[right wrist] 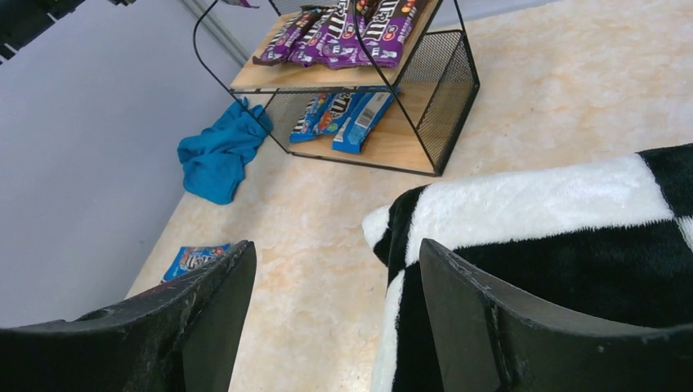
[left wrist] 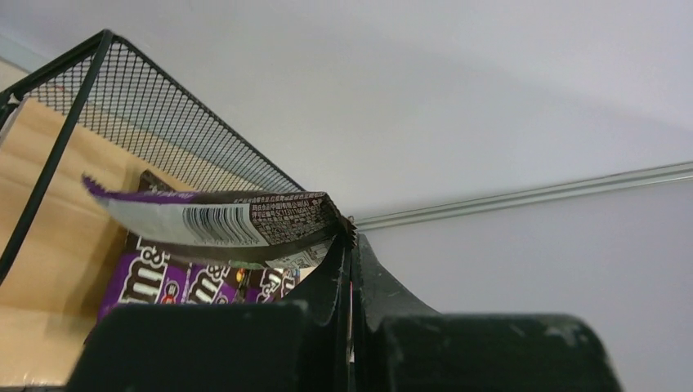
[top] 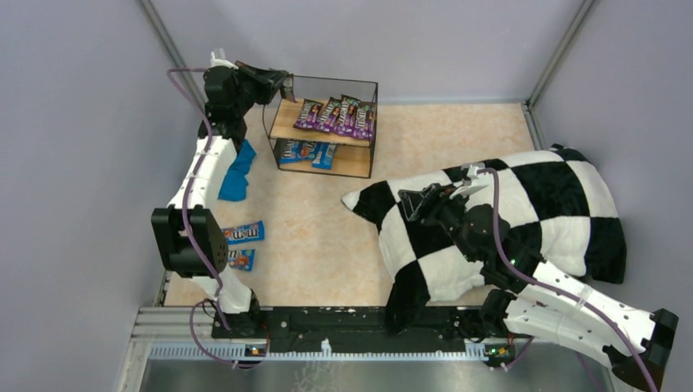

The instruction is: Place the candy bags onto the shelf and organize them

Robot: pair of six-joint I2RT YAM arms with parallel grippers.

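My left gripper is at the top left corner of the shelf, shut on the end of a purple candy bag. The bag sticks out over the upper board, its barcode side showing. Several purple bags lie in a row on the upper tier, and blue bags lie on the lower tier. Two blue bags lie on the table beside the left arm. My right gripper is open and empty over the pillow's left edge.
A teal cloth lies left of the shelf, under the left arm. A black-and-white checkered pillow covers the right half of the table. Grey walls stand close behind and to the left of the shelf.
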